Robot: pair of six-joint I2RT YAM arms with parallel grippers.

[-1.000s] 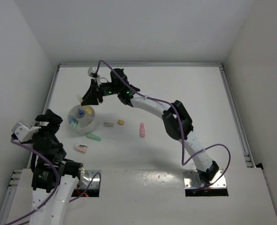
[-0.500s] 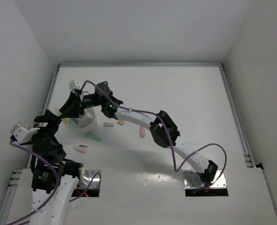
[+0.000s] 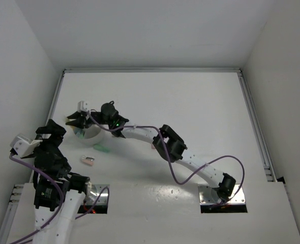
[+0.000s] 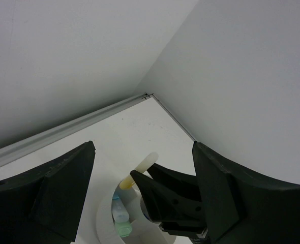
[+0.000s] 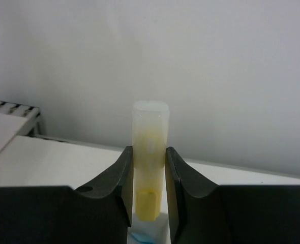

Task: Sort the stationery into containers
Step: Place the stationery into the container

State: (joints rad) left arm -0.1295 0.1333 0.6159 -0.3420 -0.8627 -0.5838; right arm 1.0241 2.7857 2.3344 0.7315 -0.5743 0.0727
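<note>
My right gripper (image 3: 75, 121) is shut on a stubby yellow marker (image 5: 150, 152), held upright between the fingers. It hangs over the left rim of the small white bowl (image 3: 92, 134). In the left wrist view the yellow marker (image 4: 142, 168) pokes up from the right gripper's black fingers (image 4: 175, 198) above the bowl (image 4: 103, 223), which holds a blue marker (image 4: 120, 211) and a green one (image 4: 123, 230). My left gripper (image 3: 50, 133) is wide open and empty, just left of the bowl. A green marker (image 3: 101, 149) and a pink item (image 3: 88, 160) lie on the table.
The right arm stretches across the table from its base (image 3: 222, 193) and covers the spot right of the bowl. The left wall (image 3: 43, 101) stands close to both grippers. A raised rail (image 3: 150, 70) runs along the far edge.
The right gripper has swung left and back with the yellow marker, from behind the bowl to over its left rim. The small blocks and pink marker are now hidden under the arm. The left arm barely moved.
</note>
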